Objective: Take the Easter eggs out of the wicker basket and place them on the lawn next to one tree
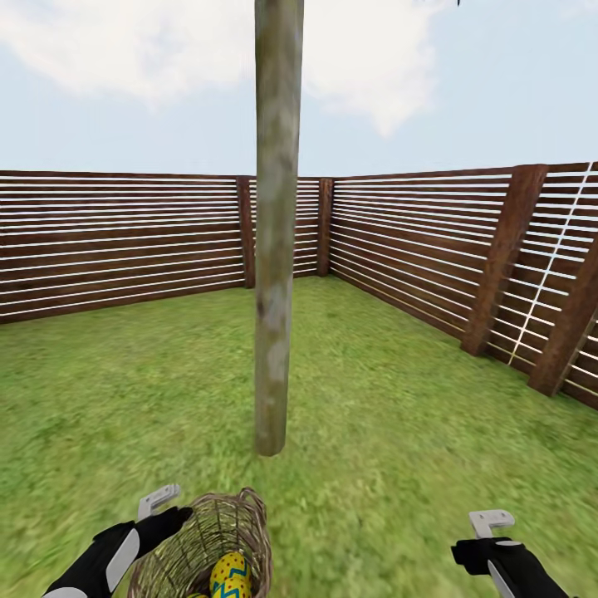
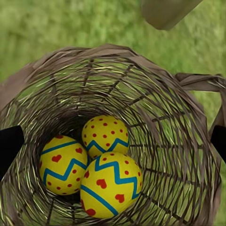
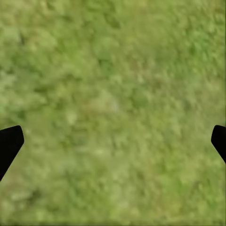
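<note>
The wicker basket sits low in the head view on the lawn, just short of the pale tree trunk. Yellow Easter eggs show inside it. My left gripper is at the basket's left rim. The left wrist view looks down into the basket at three eggs on its bottom. The left gripper is open, its fingertips spread wide at the picture's edges. My right gripper hangs open over bare grass.
A brown horizontal-slat fence closes the garden behind the tree and along the right side. Grass stretches on both sides of the trunk. The trunk's foot shows beyond the basket's rim in the left wrist view.
</note>
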